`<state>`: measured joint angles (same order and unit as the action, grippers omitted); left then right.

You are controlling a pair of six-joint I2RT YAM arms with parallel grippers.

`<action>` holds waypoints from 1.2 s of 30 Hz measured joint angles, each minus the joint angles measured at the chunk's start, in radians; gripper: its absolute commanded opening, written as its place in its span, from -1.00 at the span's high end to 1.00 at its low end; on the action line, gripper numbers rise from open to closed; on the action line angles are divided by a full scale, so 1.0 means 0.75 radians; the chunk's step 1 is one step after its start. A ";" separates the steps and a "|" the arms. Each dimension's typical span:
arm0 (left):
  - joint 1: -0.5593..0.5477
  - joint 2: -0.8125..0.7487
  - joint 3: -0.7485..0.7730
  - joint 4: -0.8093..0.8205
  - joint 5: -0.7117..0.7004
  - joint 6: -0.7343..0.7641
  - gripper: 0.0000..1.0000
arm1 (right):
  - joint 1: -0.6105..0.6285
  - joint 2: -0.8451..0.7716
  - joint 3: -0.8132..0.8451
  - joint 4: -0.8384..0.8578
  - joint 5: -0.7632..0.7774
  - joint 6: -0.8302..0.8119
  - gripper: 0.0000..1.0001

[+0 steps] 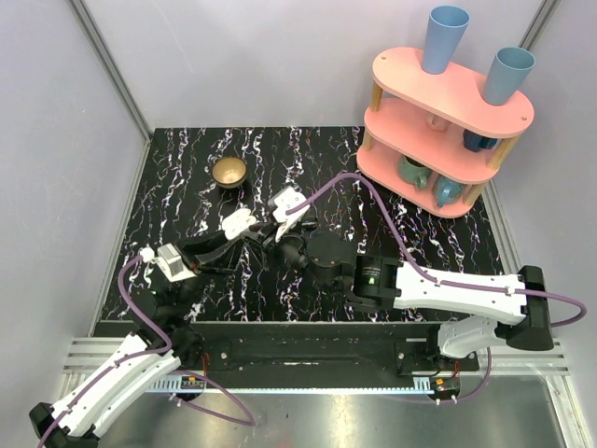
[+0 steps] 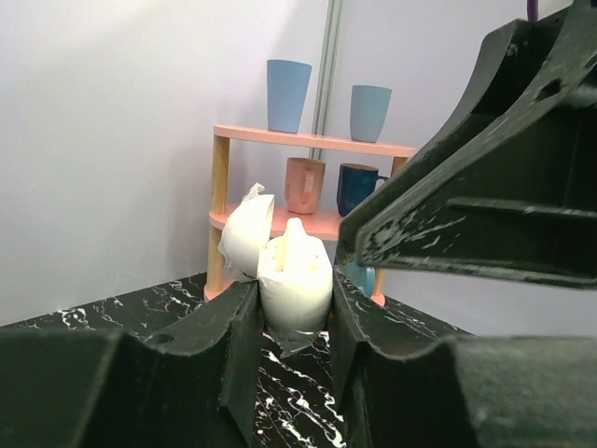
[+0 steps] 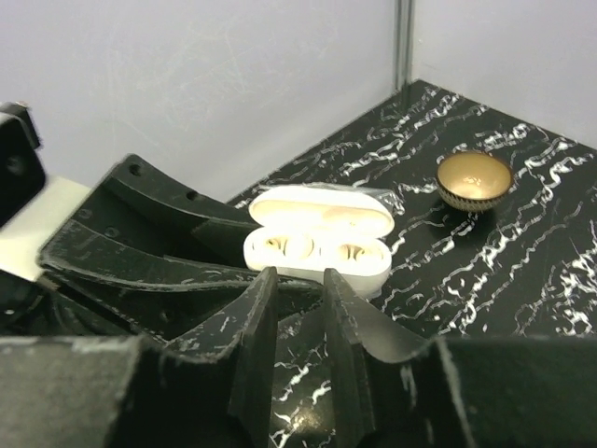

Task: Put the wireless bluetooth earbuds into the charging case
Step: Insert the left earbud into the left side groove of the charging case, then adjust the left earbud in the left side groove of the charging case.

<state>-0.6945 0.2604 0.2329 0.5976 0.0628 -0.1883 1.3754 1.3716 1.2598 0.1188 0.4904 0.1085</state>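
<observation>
Charging case (image 3: 317, 245) in front of bowl (image 1: 229, 172), shelf (image 1: 448, 93) far right.

Robot test cell in a lab

Plain pale grey panel walls (image 1: 280, 56) and bare aluminium frame posts (image 1: 112, 65) box in a black, white-veined marble-pattern surface (image 1: 187, 187); a white-and-black left robot arm (image 1: 112, 373) and right robot arm (image 1: 466, 294) stand on a metal rail (image 1: 308, 373) at its near edge; a pink three-tier shelf (image 1: 448, 93) carries blue plastic cups (image 1: 446, 37).

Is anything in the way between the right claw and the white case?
Nothing visible is. The open case sits just ahead of the right claw, pinched in the left claw. The bowl stands off to the side.
</observation>
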 measured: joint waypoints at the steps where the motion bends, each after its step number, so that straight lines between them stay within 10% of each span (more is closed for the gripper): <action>1: 0.000 -0.003 0.000 0.000 0.000 0.000 1.00 | 0.001 -0.010 -0.001 0.001 -0.018 0.000 0.31; 14: 0.000 -0.068 0.000 -0.033 -0.003 0.014 1.00 | 0.004 -0.219 0.005 0.015 0.009 0.064 0.32; 36: 0.000 -0.023 0.005 -0.037 0.133 0.021 1.00 | -0.005 0.029 0.203 -0.289 -0.021 0.267 0.31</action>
<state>-0.6945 0.2432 0.2363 0.5697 0.1623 -0.1726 1.3716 1.3933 1.4120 -0.0978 0.4744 0.3084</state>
